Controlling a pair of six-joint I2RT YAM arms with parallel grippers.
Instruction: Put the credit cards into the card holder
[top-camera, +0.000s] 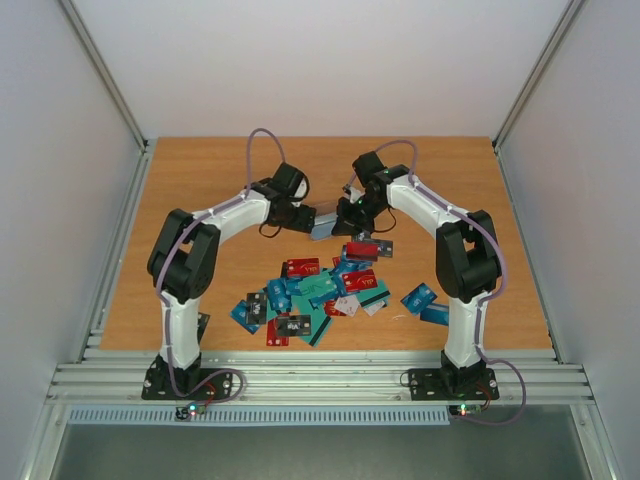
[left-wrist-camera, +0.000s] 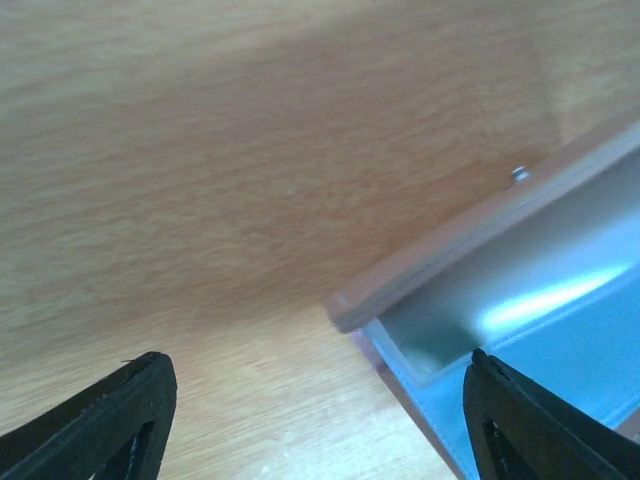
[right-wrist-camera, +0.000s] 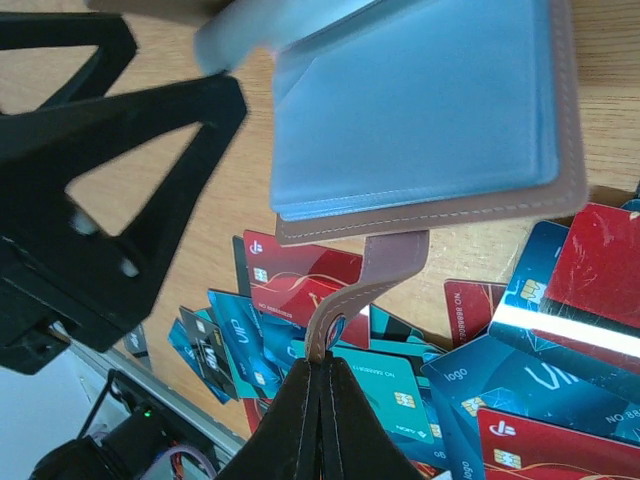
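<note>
My right gripper (right-wrist-camera: 322, 368) is pinched tight on the strap (right-wrist-camera: 385, 270) of the card holder (right-wrist-camera: 420, 120). My left gripper (left-wrist-camera: 315, 375) is spread wide around its corner, with the credit cards (top-camera: 315, 290) piled nearby.

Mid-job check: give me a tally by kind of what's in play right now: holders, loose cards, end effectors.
card holder: 1
credit cards: at least 15; the heap overlaps, so an exact count is not possible
end effectors: 2; left end effector open, right end effector shut on the card holder's strap
Total: at least 18
</note>
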